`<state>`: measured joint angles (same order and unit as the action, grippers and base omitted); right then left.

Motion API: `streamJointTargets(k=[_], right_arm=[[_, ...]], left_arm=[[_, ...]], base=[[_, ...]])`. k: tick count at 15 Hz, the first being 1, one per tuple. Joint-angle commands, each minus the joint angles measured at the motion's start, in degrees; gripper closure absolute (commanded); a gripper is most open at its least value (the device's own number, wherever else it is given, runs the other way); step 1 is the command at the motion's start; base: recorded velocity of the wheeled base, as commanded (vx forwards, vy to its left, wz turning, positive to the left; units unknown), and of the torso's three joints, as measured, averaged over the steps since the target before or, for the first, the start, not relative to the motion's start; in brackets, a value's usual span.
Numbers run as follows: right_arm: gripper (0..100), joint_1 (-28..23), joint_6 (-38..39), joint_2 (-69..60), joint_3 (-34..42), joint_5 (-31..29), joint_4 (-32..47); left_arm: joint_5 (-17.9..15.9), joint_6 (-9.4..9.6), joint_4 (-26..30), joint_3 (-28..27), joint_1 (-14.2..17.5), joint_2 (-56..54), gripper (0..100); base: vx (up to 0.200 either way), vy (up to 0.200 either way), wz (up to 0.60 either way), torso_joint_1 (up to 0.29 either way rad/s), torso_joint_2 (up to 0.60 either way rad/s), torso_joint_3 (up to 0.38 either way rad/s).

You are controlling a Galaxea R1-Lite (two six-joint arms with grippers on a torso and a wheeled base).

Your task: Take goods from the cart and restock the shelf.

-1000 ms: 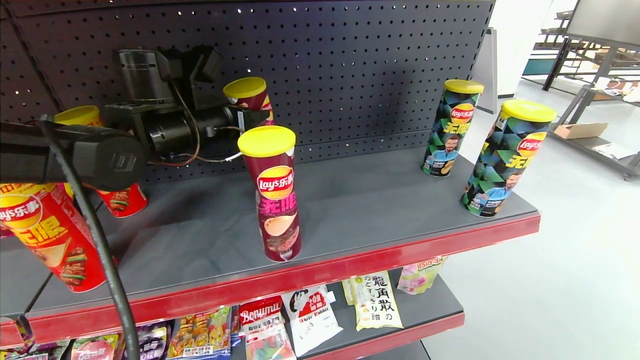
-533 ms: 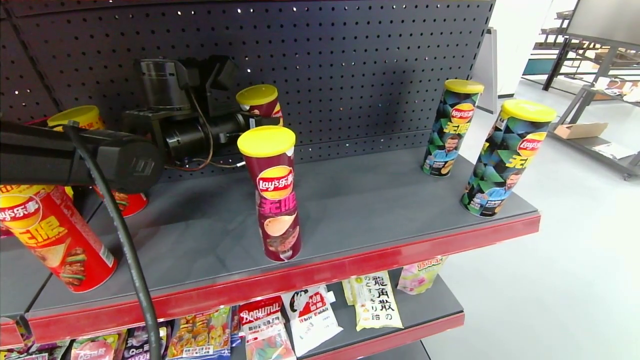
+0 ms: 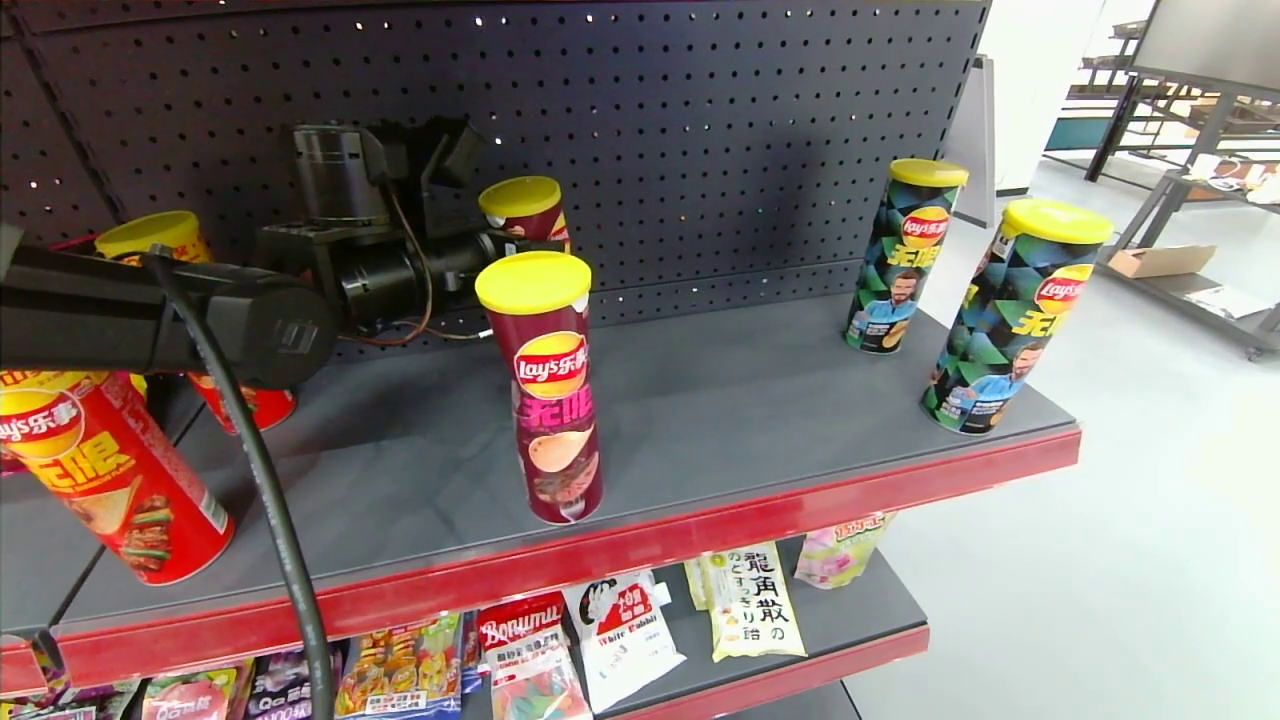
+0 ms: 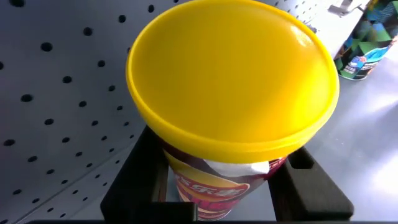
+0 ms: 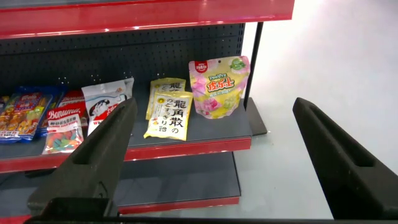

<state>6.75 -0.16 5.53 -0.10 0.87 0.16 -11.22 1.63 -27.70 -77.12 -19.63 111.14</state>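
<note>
Chip can with the yellow lid stands upright in my left gripper, fingers pinching its body just under the lid. It is at the back of the upper shelf, close to the pegboard, behind a matching can at the front edge. I judge I am lining it up as a second row. Its base is hidden, so I cannot tell if it touches down. My right gripper is spread wide and empty, facing snack bags on the lower shelf. Compared with a second ago, arm and can have shifted right and slightly down.
</note>
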Motion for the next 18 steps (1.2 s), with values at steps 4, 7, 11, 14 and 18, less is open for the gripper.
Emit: streamJointTargets(k=[4,7,11,14,18], right_arm=[[0,0.01,-0.02,0.09,0.01,0.01,0.02],[0,0.01,-0.02,0.09,0.01,0.01,0.02],[0,0.01,-0.02,0.09,0.01,0.01,0.02],[0,0.01,-0.02,0.09,0.01,0.01,0.02],[0,0.01,-0.02,0.09,0.01,0.01,0.02]], left_arm=[[-0.03,3.11,2.21,0.3,-0.06,-0.4,100],[-1.62,3.11,2.38,0.39,0.03,-0.49,100],[-2.76,3.2,2.56,0.39,0.03,-0.66,100],[-2.76,3.29,2.47,0.3,0.12,-0.66,0],[-2.85,3.2,2.56,1.09,0.38,-1.45,0]], base=[[0.0,0.0,0.0,0.0,0.0,0.0],[0.0,0.0,0.0,0.0,0.0,0.0],[0.0,0.0,0.0,0.0,0.0,0.0],[0.0,0.0,0.0,0.0,0.0,0.0],[0.0,0.0,0.0,0.0,0.0,0.0]])
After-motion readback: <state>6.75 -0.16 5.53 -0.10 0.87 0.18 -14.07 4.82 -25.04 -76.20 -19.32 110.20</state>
